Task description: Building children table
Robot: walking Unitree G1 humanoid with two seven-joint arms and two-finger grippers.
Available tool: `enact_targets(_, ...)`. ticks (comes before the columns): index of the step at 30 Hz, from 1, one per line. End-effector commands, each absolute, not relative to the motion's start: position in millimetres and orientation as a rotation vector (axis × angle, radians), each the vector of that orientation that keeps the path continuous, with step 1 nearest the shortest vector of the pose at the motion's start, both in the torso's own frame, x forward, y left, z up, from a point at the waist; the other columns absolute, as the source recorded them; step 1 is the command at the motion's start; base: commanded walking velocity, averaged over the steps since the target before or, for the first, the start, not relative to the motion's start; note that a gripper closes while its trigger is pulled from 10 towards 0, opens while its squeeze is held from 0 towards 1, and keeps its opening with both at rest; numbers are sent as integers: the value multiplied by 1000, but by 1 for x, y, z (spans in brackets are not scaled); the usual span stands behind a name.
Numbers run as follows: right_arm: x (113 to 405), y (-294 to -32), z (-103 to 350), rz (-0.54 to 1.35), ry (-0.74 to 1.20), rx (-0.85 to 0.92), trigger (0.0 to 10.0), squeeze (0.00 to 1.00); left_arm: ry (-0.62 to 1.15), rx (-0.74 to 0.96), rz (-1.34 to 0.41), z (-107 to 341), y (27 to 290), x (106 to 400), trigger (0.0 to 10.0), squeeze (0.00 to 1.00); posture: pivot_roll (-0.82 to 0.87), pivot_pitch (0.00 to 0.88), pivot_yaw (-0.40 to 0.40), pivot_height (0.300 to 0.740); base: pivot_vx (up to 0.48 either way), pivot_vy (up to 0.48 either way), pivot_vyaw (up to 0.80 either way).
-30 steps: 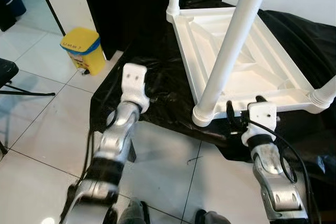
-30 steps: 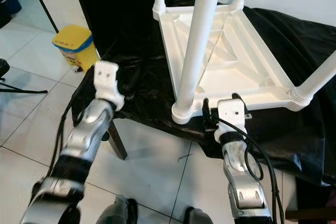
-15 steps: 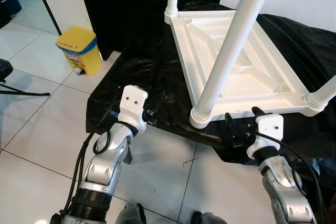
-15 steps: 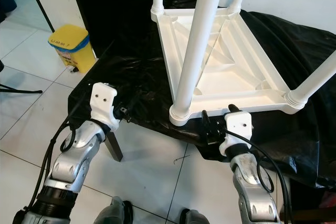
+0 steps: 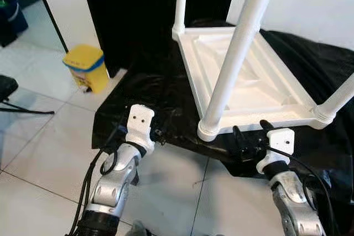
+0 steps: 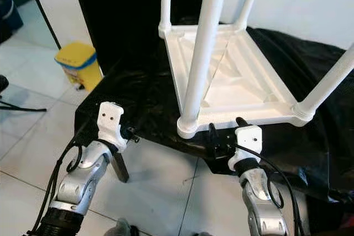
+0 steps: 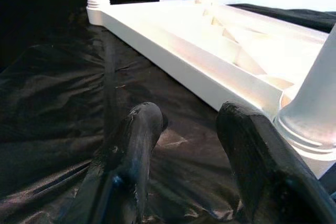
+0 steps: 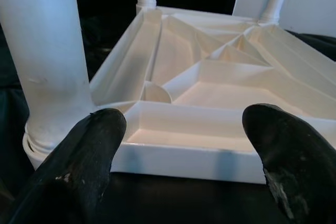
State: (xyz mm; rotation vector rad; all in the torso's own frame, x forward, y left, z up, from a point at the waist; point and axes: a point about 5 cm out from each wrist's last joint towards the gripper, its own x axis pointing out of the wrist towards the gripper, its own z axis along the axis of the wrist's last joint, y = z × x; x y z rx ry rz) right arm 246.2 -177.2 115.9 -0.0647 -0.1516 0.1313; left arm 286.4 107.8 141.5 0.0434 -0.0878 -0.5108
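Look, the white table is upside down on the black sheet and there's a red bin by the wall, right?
Almost. The bin is yellow, not red, as the left eye view shows. The rest holds: the white table lies upside down on the black sheet.

Bright, even daylight washes the white table [image 5: 249, 81] and tiled floor [image 5: 38, 136] in the head views, glaring on the black sheet [image 6: 144, 98]; the upper centre falls into shadow. Both wrist views are soft, their near black fingers [image 8: 89, 150] blurred, the table's plastic overexposed in the left one only.

White table [image 5: 249, 87], black sheet [image 5: 149, 98], yellow bin [image 5: 87, 67].
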Motion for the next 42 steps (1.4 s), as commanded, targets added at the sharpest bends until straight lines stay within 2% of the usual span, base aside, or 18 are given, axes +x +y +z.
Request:
enact_targets(1,247,-179,113,124,-149,-59,10000,0,-78,43,-517,138,108,288,10000,0,18,0,-47,740,0,0,0)
enact_targets(8,248,-183,108,135,-150,-82,10000,0,-75,56,-529,135,110,292,10000,0,10,0,-39,740,0,0,0)
enact_targets(18,231,-179,97,336,-82,-112,10000,0,-69,116,-632,134,109,281,10000,0,16,0,-33,740,0,0,0)
enact_targets(25,230,-176,96,381,-71,-115,10000,0,-69,129,-649,133,109,279,10000,0,19,6,-34,740,0,0,0)
enact_targets(26,235,-168,97,442,-71,-117,10000,0,-66,140,-662,134,109,279,10000,0,27,27,-33,740,0,0,0)
enact_targets(30,239,-163,98,469,-75,-118,10000,0,-63,151,-668,134,108,278,10000,0,31,32,-34,740,0,0,0)
enact_targets(31,249,-152,101,519,-92,-126,10000,0,-59,168,-674,134,108,277,10000,0,41,48,-36,740,0,0,0)
enact_targets(37,256,-143,103,553,-103,-126,10000,0,-56,173,-670,134,109,276,10000,0,46,55,-39,740,0,0,0)
enact_targets(42,282,-109,113,650,-139,-106,10000,0,-56,168,-643,137,112,273,10000,0,76,85,-48,740,0,0,0)
